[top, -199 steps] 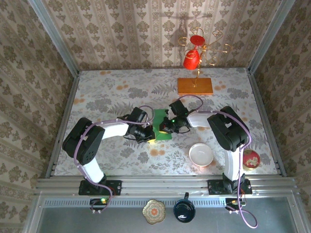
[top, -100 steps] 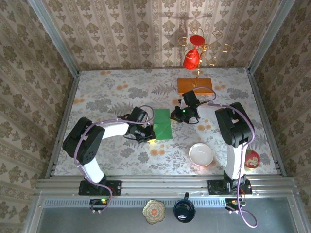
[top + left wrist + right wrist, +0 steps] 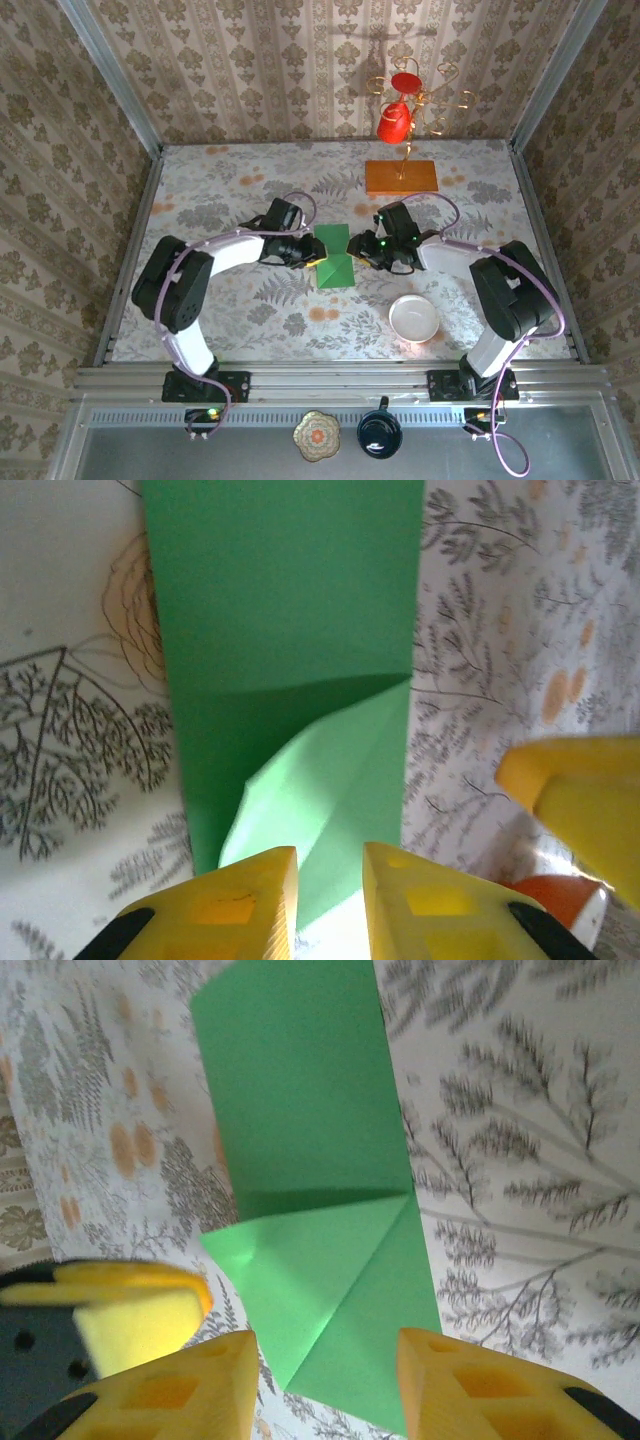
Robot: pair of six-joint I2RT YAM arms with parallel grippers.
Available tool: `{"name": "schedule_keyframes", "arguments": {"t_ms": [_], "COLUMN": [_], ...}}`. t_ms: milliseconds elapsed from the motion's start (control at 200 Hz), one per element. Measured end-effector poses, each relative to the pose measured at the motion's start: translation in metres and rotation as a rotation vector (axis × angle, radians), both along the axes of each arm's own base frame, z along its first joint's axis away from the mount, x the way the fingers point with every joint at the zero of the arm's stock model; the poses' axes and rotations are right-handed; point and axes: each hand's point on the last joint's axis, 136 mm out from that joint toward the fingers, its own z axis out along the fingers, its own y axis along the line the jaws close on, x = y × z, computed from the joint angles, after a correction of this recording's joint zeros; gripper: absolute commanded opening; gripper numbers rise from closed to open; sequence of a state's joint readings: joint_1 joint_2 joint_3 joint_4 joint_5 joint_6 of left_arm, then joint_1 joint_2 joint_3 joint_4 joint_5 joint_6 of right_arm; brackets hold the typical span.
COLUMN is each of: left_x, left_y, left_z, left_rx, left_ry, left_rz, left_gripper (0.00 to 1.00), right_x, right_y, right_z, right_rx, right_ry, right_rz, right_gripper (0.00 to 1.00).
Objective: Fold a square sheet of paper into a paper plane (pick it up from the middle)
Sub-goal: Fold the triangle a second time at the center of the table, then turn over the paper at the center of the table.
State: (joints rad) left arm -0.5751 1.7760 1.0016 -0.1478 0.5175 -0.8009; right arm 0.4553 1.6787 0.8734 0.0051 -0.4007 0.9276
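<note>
Jaws parted, green paper [image 3: 333,258] between (corner folded)

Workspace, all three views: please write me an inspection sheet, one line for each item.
Surface: floral table cover, no spill seen.
Job's things: green paper lies mid-table, folded narrow, one corner turned into a triangle.
Clutter: white bowl; orange slab under a rack of red cups; patterned dish and dark mug on the near ledge.
Grippers: left gripper narrowly open, right gripper wider open, both at the paper's folded-corner end, apparently holding nothing.
Cables: purple cables run along both arms.
Surroundings: patterned walls on three sides.
</note>
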Motion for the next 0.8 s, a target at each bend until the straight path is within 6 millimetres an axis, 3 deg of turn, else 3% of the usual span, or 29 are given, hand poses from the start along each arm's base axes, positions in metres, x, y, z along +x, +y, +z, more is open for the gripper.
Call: {"name": "schedule_keyframes", "arguments": {"t_ms": [190, 505, 800], "left_x": [0.005, 0.006, 0.007], "left_y": [-0.002, 0.003, 0.004], "left_z": [-0.018, -0.029, -0.03], "left_rx": [0.017, 0.009, -0.017], "left_ry": [0.028, 0.049, 0.06], "left_rz": [0.001, 0.058, 0.101], "left_gripper": [0.26, 0.28, 0.28], "right_x": [0.002, 0.002, 0.008], "right_y": [0.012, 0.016, 0.024], "right_z": [-0.012, -0.035, -0.032], "right_rx": [0.032, 0.033, 0.051], "right_ry": [0.036, 0.098, 0.098], "right_rz": [-0.034, -0.062, -0.074], "right_gripper": [0.4, 0.42, 0.4]}}
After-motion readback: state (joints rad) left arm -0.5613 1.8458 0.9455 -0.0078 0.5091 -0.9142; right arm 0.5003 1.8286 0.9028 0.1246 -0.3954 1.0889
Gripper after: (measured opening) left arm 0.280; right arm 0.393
